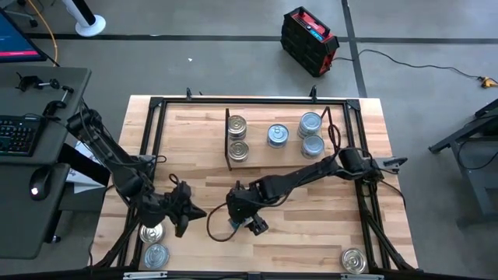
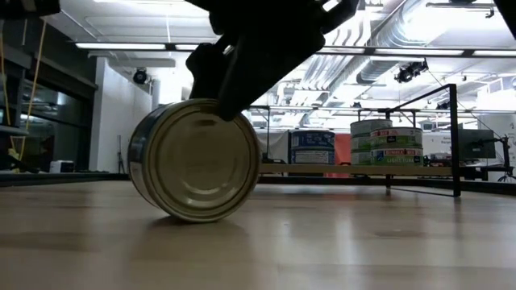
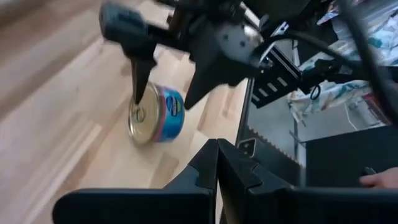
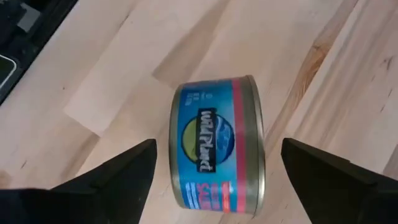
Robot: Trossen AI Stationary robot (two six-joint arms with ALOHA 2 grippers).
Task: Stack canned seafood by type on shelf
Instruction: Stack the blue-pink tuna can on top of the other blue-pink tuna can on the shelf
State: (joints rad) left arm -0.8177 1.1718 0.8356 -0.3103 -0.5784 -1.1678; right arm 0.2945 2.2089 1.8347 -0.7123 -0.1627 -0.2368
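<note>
A blue-labelled tin (image 4: 214,146) stands on its edge on the tabletop, its gold lid (image 2: 197,165) facing the near edge. My right gripper (image 4: 217,152) is open and points down over it, one finger on each flat side with a gap showing on both sides; it sits near the table's middle (image 1: 245,220). My left gripper (image 3: 217,163) is shut and empty, left of that tin (image 1: 183,210). The shelf (image 1: 257,161) at the far side carries several tins: gold-lidded (image 1: 237,126), blue (image 1: 278,136) and silver-blue (image 1: 311,123).
Three loose tins lie flat near the table's near edge: two at the left (image 1: 152,232) (image 1: 156,255) beside my left arm, one at the right (image 1: 354,260). The shelf's black brackets (image 1: 227,140) stand upright. A desk with keyboard (image 1: 19,132) is left of the table.
</note>
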